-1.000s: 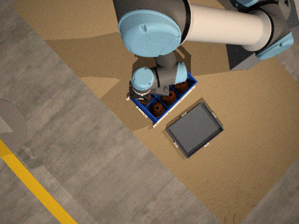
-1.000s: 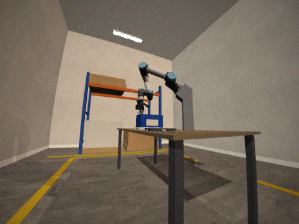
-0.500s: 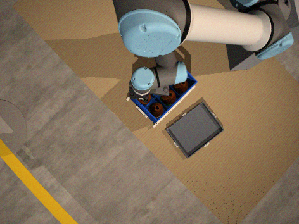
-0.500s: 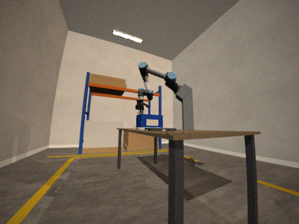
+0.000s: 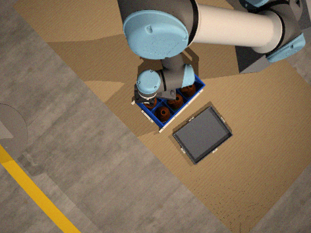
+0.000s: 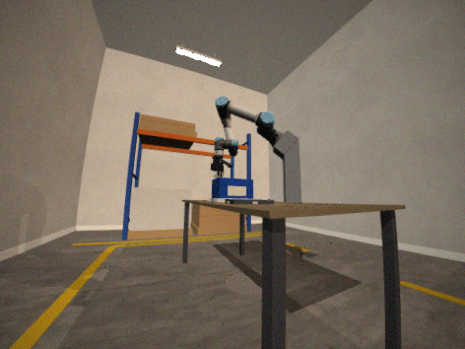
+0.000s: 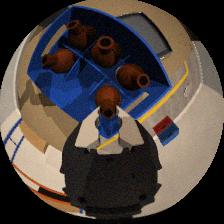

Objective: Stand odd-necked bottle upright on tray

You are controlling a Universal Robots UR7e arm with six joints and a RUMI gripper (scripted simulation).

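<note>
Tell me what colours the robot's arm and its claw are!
The arm is a fat cream-white tube with grey joints and round light-blue caps. Its gripper is dark grey and chunky, with pale fingers.

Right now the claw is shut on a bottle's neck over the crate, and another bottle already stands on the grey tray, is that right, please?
Not quite. The claw is shut on a bottle over the crate, but the tray holds no bottle; the top view shows it bare. The other four bottles are in the crate, as the wrist view shows.
</note>
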